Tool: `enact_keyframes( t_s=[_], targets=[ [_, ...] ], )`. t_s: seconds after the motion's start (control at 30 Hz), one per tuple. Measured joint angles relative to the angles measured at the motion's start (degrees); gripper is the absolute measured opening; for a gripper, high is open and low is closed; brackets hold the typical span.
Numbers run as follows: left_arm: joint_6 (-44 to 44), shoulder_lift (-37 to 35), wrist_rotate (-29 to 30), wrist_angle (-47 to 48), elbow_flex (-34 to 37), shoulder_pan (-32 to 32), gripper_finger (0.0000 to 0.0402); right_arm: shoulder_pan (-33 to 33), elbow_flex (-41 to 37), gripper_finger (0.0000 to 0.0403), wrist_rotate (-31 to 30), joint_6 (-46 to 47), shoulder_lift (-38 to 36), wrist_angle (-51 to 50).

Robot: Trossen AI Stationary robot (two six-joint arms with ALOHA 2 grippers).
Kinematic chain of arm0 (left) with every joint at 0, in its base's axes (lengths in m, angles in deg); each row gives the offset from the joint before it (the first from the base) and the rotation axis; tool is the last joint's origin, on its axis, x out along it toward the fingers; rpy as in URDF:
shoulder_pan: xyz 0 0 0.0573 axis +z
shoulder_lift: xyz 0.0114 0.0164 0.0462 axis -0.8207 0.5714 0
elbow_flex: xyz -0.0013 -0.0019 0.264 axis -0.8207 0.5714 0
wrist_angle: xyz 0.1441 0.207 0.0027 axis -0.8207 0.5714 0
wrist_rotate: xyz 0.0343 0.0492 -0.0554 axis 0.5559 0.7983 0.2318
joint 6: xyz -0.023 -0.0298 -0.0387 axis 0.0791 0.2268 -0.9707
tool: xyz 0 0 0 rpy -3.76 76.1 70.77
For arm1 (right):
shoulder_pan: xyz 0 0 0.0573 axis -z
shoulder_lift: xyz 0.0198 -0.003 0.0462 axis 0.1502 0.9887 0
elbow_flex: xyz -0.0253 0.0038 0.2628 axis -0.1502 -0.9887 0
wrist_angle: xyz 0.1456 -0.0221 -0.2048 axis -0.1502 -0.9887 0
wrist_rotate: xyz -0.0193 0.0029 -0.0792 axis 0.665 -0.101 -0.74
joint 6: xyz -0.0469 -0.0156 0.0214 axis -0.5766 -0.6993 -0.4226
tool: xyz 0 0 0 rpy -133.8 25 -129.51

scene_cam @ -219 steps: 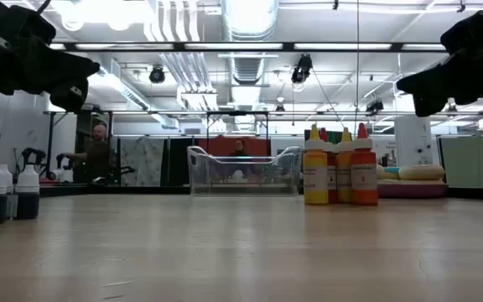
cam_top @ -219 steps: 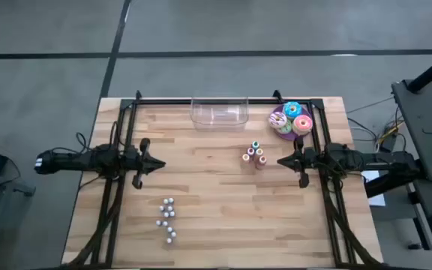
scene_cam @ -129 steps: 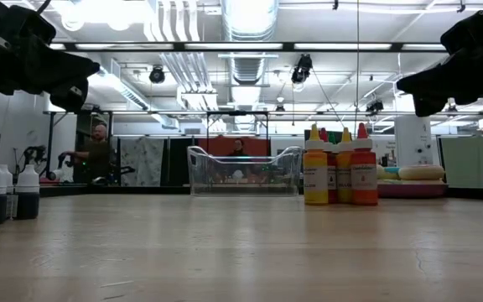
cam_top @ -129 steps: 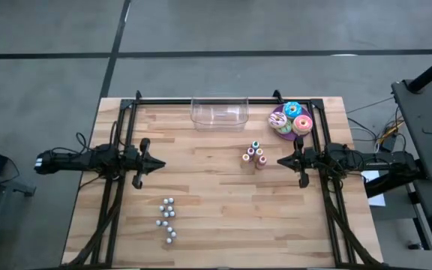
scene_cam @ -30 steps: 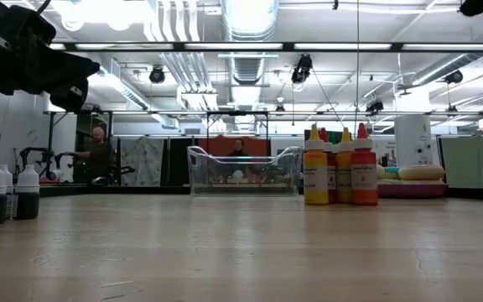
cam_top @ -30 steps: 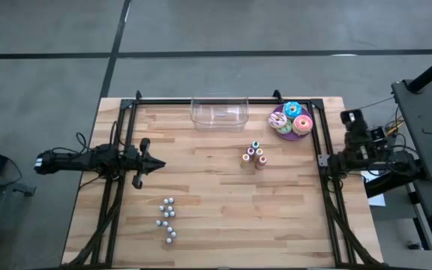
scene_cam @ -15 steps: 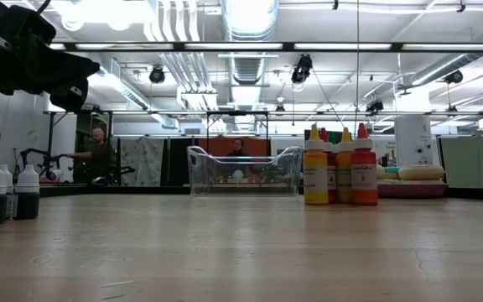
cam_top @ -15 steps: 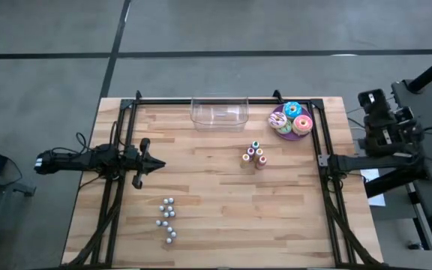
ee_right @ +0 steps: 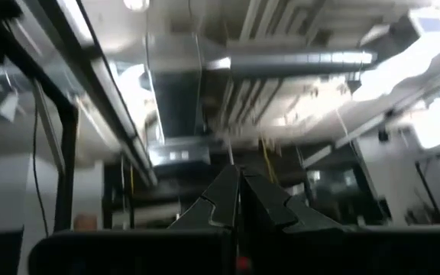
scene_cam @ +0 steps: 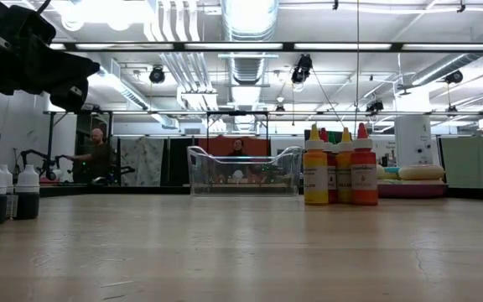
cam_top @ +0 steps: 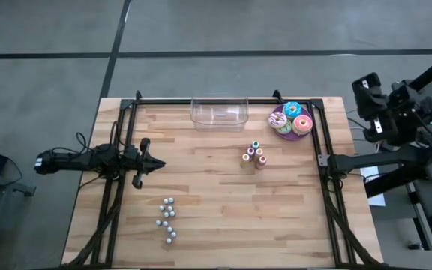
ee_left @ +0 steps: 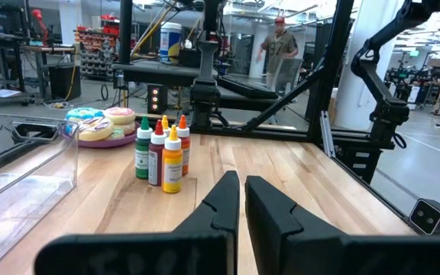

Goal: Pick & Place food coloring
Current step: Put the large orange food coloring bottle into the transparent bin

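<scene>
1. The food coloring [cam_top: 254, 154] is a tight cluster of four small bottles standing on the wooden counter [cam_top: 216, 217], right of centre and toward the far edge.
2. Near it, toward the far right corner, a plate of frosted doughnuts [cam_top: 292, 121] sits apart from the bottles. A clear plastic bin [cam_top: 219, 112] rests against the far edge, left of the plate.
3. A scatter of small white-capped bottles [cam_top: 166, 220] lies well apart, on the near left part of the counter.
4. Nothing stands between the bottles and the left pincer [cam_top: 156, 163], which hangs over the left side of the counter with its fingers together and holding nothing.
5. The right pincer [ee_right: 239, 179] is also pressed together and empty. Its arm is raised off the counter's right side, and its wrist view looks up at ceiling ducts.
6. The high view shows the cluster only as coloured caps. The low view shows the bottles [scene_cam: 338, 172] side on, with yellow and orange bodies.
7. The left wrist view shows a green bottle [ee_left: 142, 147] and a yellow one [ee_left: 173, 160], with the doughnuts [ee_left: 100, 124] behind them. A person stands far back in the room.
8. Each bottle stands upright, long axis vertical, with its pointed cap up.
</scene>
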Motion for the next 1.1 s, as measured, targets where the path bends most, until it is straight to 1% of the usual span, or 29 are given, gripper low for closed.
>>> enact_keyframes(
  t_s=[0.17, 0.37, 0.53, 0.77, 1.1],
  targets=[
    [0.0, 0.0, 0.0, 0.0, 0.0, 0.0, 0.0000, 0.0, 8.5, 0.0009, 0.0, 2.4, 5.3, -14.1],
    [0.0, 0.0, 0.0, 0.0, 0.0, 0.0, 0.0000, 0.0, 17.7, 0.0009, 0.0, 2.7, 11.5, -30.4],
    [0.0, 0.0, 0.0, 0.0, 0.0, 0.0, 0.0000, 0.0, 23.1, 0.0009, 0.0, 2.6, 15.9, -39.4],
    [0.0, 0.0, 0.0, 0.0, 0.0, 0.0, 0.0000, 0.0, 26.8, 0.0009, 0.0, 2.5, 19.3, -48.7],
    [0.0, 0.0, 0.0, 0.0, 0.0, 0.0, 0.0000, 0.0, 27.0, 0.0009, 0.0, 2.1, 22.8, -58.3]
  ],
)
